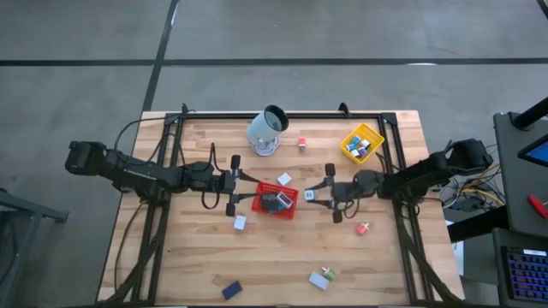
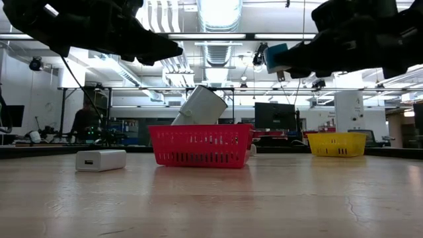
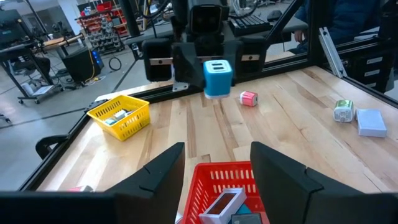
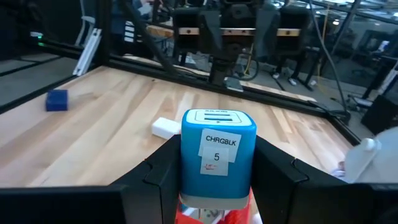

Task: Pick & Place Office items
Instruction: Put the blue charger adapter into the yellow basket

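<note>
One blue charger block point(image 4: 218, 158) sits clamped between right tool point(image 4: 217, 180) fingers.

You have a pale wood-grain bench point(image 1: 171, 257) under two black arms. The right pincer point(image 4: 217, 168) grips a bright blue charger point(image 4: 217, 155) with a white label. Your red mesh tray point(image 1: 276, 199) holds white and dark items; the yellow tray point(image 1: 362, 143) holds mixed blue, white and dark ones. The cup point(image 1: 267, 130) is grey-white. You'll also see a dark blue block point(image 1: 231, 290), a white block point(image 1: 240, 222) and a pink piece point(image 1: 363, 228).
</note>
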`<state>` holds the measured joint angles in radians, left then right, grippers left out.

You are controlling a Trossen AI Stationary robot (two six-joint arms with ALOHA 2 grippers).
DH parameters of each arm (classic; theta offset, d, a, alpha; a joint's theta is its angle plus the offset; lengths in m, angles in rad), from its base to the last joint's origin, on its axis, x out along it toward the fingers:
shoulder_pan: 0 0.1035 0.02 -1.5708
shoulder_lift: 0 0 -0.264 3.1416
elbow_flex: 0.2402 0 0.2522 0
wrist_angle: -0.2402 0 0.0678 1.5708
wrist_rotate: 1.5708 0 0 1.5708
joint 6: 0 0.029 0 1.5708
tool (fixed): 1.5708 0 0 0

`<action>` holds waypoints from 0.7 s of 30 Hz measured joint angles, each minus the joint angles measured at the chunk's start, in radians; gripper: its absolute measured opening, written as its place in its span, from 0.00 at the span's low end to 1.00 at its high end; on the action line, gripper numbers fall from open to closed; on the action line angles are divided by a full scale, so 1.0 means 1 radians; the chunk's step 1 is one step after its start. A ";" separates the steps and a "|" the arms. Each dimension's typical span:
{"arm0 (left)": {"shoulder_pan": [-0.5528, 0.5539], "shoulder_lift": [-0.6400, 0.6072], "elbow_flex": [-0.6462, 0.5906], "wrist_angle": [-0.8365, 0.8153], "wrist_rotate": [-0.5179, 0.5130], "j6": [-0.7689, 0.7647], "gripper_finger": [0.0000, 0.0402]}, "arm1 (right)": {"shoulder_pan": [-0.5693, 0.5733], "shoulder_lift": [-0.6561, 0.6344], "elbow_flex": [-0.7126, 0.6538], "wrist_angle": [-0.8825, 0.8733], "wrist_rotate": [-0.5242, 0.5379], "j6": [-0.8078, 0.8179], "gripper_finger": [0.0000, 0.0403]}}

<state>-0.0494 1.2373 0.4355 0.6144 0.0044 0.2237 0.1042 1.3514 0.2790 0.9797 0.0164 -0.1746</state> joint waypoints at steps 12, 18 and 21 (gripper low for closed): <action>0.000 0.000 0.000 0.007 0.000 0.000 0.46 | -0.082 0.000 0.024 -0.002 0.001 -0.001 0.36; 0.000 0.000 0.000 0.007 0.003 0.004 0.46 | -0.130 0.001 0.024 -0.001 0.002 0.005 0.36; 0.000 0.000 0.000 0.007 0.003 0.004 0.46 | -0.161 0.001 0.024 -0.002 0.008 0.010 0.36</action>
<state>-0.0494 1.2373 0.4351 0.6212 0.0078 0.2276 -0.0567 1.3521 0.3031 0.9780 0.0247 -0.1646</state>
